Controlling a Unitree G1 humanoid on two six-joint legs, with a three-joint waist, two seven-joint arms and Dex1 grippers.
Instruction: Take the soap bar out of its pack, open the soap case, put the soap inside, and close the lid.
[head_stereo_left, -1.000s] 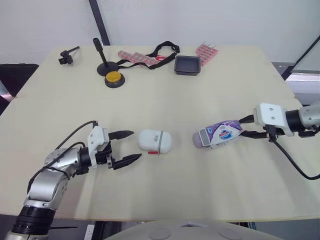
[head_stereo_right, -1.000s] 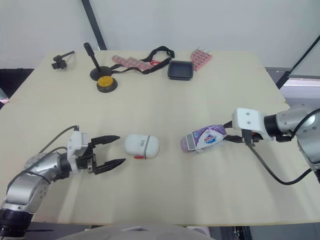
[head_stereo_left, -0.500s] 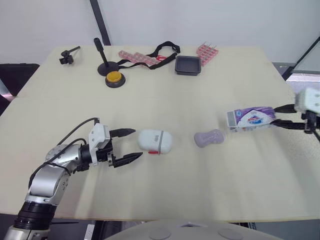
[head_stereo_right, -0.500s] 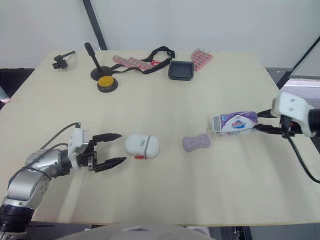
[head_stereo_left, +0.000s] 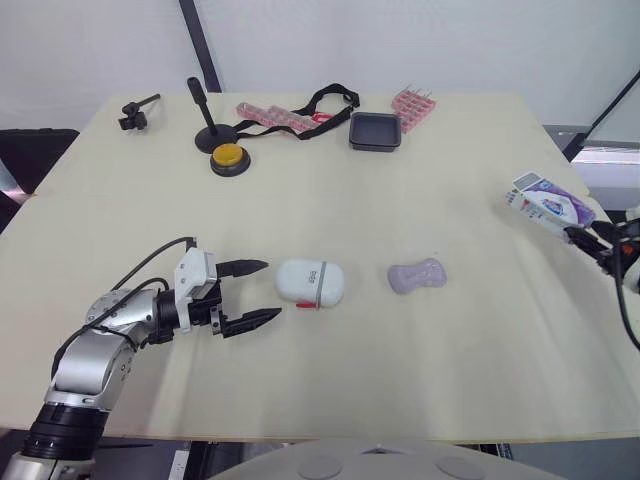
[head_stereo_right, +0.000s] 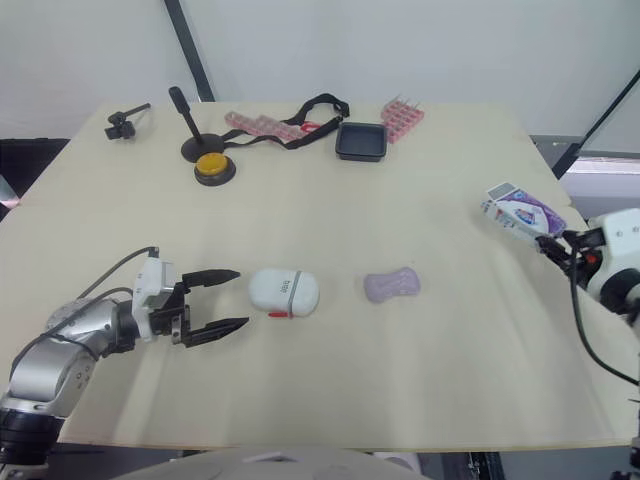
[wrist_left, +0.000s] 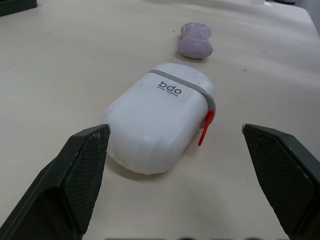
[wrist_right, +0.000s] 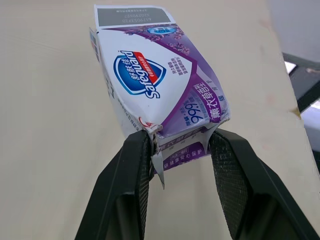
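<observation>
The soap bar (head_stereo_left: 417, 276) lies bare on the table (head_stereo_left: 400, 390), out of its pack (head_stereo_left: 548, 205), roughly midway between the front and back edges and a little right of centre. The soap case (head_stereo_left: 310, 283) sits just to its left, lid shut, red latch (wrist_left: 205, 127) facing the front edge.

The left gripper (head_stereo_left: 255, 292) has its 2 fingers spread wide, pointing at the case's left end without touching it. The case is smooth and rounded, so a squeeze from that end would probably shove it toward the soap rather than hold it — and prising the latch with 1 claw could spin it.

The right gripper (wrist_right: 179, 142) pinches the torn end of the empty pack, held low over the table just inside the right edge. Released there, the pack would land on the table. Until it is put down, that claw cannot fetch the soap, which looks slick and likely to squirt out of a narrow grip.

Nothing lies between case and soap. Along the back edge, well apart, are a small black clamp (head_stereo_left: 135, 110), a black stand (head_stereo_left: 205, 120), a yellow button (head_stereo_left: 228, 156), pink strips (head_stereo_left: 272, 116), a black strap (head_stereo_left: 325, 100), a black tray (head_stereo_left: 375, 130) and a pink rack (head_stereo_left: 413, 103).
</observation>
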